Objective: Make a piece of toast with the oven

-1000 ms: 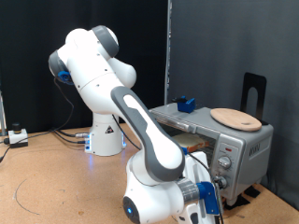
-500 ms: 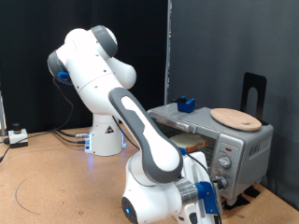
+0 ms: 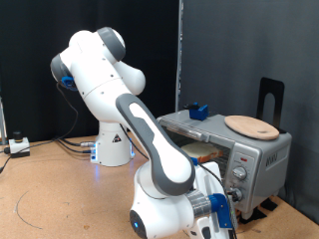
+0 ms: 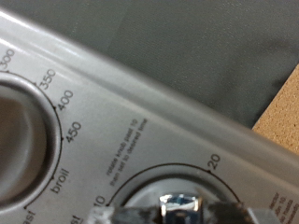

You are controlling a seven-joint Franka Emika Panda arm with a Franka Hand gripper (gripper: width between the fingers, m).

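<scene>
The silver-grey oven (image 3: pixel 234 154) stands at the exterior view's right with its glass door shut. An orange-brown shape, seemingly the piece of toast (image 3: pixel 205 152), shows through the glass. My gripper (image 3: pixel 232 195) is low at the oven's knob panel. The wrist view shows that panel (image 4: pixel 140 103) very close: a temperature dial (image 4: pixel 23 140) marked 350 to 450 and broil, and a timer dial with a shiny knob (image 4: pixel 182 203). Blurred grey fingertips (image 4: pixel 121 216) sit on either side of that knob, so my gripper (image 4: pixel 182 213) looks shut on it.
A round wooden plate (image 3: pixel 250 126) and a small blue object (image 3: pixel 196 111) lie on the oven's top. A black stand (image 3: pixel 271 98) rises behind it. My arm's base (image 3: pixel 112 147) is behind; a small white box (image 3: pixel 18 145) and a cable (image 3: pixel 35 204) lie at the left.
</scene>
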